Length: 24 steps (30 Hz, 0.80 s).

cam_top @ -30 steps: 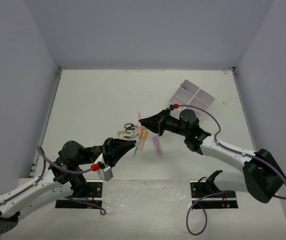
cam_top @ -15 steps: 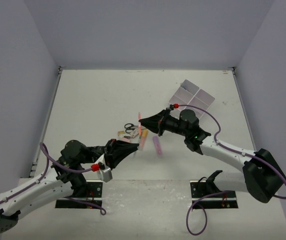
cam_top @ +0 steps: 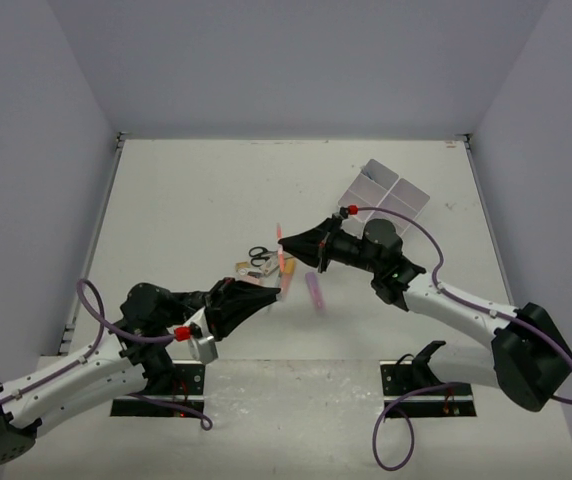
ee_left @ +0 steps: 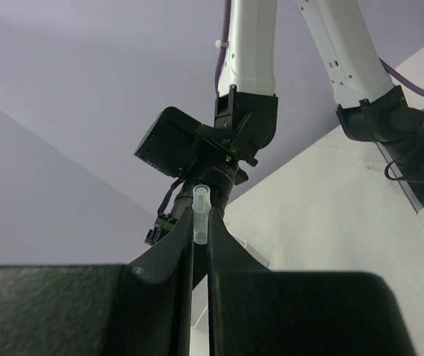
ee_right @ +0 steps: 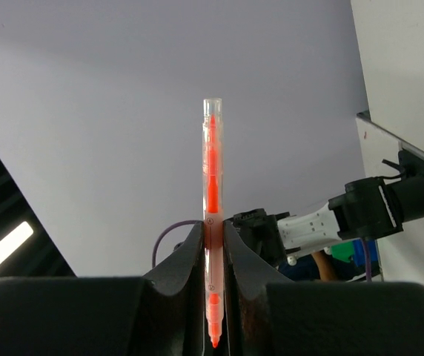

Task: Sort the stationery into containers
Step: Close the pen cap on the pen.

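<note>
**Right gripper clamped on a marker, left on a clear cap, the box well off to the right**

In the right wrist view we see the right gripper (ee_right: 212, 231) closed tight on an orange marker (ee_right: 211, 185). The marker has a clear barrel and stands between the two fingers, with most of its length beyond the tips and its orange nib down between the jaws. From the top camera, the right gripper (cam_top: 284, 244) is near the middle of the table (cam_top: 196, 200), and the marker (cam_top: 280, 236) crosses its tips.

The left gripper (ee_left: 201, 231) is likewise closed to a narrow slit, pinching a small clear cap that pokes out past the fingertips. In the top view, the left gripper (cam_top: 267, 293) points toward the right one, and the two are close together but apart.

The loose stationery lies around them:
- The scissors (cam_top: 258, 254) and small erasers (cam_top: 245, 268) are just left of the right gripper's tips.
- A pink marker (cam_top: 287, 284) is just beside the left gripper's tips.
- A purple marker (cam_top: 314, 290) lies near the right gripper, on its near side.

The white box (cam_top: 391, 192) sits at the far right, beyond the right arm and well apart from both grippers. We cannot tell what its compartments contain.
</note>
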Each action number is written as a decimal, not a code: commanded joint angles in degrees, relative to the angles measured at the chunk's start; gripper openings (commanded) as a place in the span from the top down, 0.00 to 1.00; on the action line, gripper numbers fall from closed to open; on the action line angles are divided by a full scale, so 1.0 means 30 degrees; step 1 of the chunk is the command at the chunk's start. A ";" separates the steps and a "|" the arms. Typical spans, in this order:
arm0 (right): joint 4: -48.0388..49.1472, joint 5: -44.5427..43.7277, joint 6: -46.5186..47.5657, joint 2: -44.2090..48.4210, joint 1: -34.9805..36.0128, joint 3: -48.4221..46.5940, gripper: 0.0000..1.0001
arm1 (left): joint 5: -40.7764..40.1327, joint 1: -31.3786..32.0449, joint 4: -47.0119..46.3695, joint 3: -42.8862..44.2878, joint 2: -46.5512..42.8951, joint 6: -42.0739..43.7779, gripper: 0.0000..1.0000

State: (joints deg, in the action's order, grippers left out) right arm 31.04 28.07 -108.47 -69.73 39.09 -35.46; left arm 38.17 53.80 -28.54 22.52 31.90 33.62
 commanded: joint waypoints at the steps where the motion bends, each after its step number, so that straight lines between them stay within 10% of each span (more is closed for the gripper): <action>1: 0.0975 0.0653 0.0137 0.0773 0.0236 -0.0900 1.00 | -0.0022 0.0055 -0.2860 -0.0589 0.0132 -0.0810 1.00; 24: 0.0937 0.0559 0.0178 0.1008 0.1121 -0.1099 1.00 | 0.0523 0.0055 -0.0367 0.1083 0.0924 0.1466 1.00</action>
State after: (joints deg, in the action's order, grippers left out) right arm 32.19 29.65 -108.44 -67.66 42.07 -36.24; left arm 38.58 53.80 -30.78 22.71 35.14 34.77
